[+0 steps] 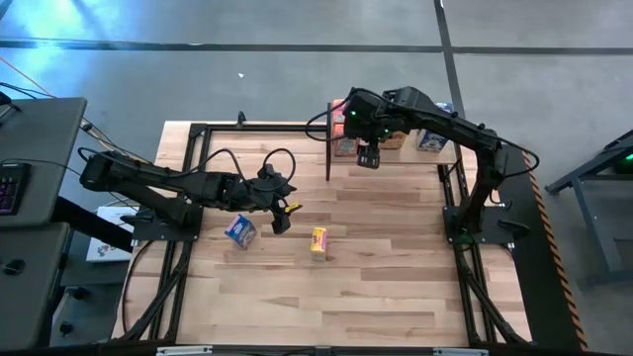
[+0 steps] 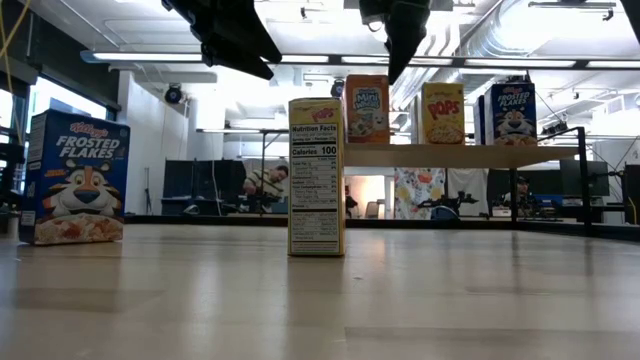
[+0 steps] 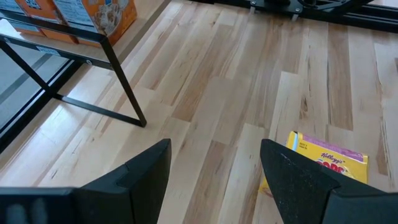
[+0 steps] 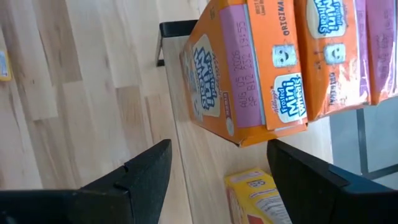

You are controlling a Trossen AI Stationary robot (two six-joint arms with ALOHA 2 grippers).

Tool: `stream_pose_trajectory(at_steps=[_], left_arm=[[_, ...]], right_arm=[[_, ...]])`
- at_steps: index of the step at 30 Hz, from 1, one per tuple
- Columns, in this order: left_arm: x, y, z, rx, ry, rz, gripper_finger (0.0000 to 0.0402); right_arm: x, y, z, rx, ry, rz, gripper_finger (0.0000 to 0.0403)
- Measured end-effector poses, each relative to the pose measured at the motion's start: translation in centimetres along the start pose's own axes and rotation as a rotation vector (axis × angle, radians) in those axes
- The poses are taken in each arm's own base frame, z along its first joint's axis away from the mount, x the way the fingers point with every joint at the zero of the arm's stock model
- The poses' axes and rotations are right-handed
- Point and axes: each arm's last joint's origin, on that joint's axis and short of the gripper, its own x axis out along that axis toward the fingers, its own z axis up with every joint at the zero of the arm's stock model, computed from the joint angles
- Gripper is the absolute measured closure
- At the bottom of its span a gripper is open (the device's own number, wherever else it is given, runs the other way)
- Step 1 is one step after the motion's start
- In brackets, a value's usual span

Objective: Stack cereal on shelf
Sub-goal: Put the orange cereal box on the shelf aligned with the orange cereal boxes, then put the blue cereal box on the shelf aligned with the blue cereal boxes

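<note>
A yellow cereal box (image 1: 318, 241) stands upright on the tabletop near the middle, and a blue one (image 1: 240, 230) stands to its left. My left gripper (image 1: 282, 216) hangs open above the wood between them; the yellow box (image 3: 329, 165) lies just beyond one finger. On the shelf (image 2: 470, 155) at the far right stand an orange box (image 2: 367, 108), a yellow box (image 2: 442, 113) and a blue box (image 2: 512, 112). My right gripper (image 1: 368, 156) hovers open above the shelf's near edge, over orange boxes (image 4: 249, 68) and a yellow box (image 4: 258, 196).
The shelf's thin black legs (image 3: 124, 81) come down to the tabletop at its left end. Black frame rails (image 1: 188, 178) run along the table's left and right sides. Bare wood (image 1: 326, 307) fills the near half of the table.
</note>
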Motion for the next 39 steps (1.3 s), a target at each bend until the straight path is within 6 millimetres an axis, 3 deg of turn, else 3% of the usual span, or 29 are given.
stream_pose_trajectory(at_steps=[9, 18, 22, 32, 39], left_arm=[[0.0, 0.0, 0.0, 0.000, 0.000, 0.000, 0.0163], [0.0, 0.0, 0.0, 0.000, 0.000, 0.000, 0.0163], [0.0, 0.0, 0.0, 0.000, 0.000, 0.000, 0.0163], [0.0, 0.0, 0.0, 0.000, 0.000, 0.000, 0.0163], [0.0, 0.0, 0.0, 0.000, 0.000, 0.000, 0.0163]], right_arm=[[-0.2, 0.0, -0.3, 0.002, 0.033, -0.002, 0.0146], [-2.3, 0.5, -1.0, 0.029, 0.037, 0.053, 0.0146], [-4.3, 1.5, -1.6, 0.023, -0.022, 0.064, 0.0146], [-10.2, 4.8, -4.7, 0.047, -0.183, -0.028, 0.0146], [-9.3, 7.6, -8.7, 0.063, -0.338, -0.044, 0.0146]])
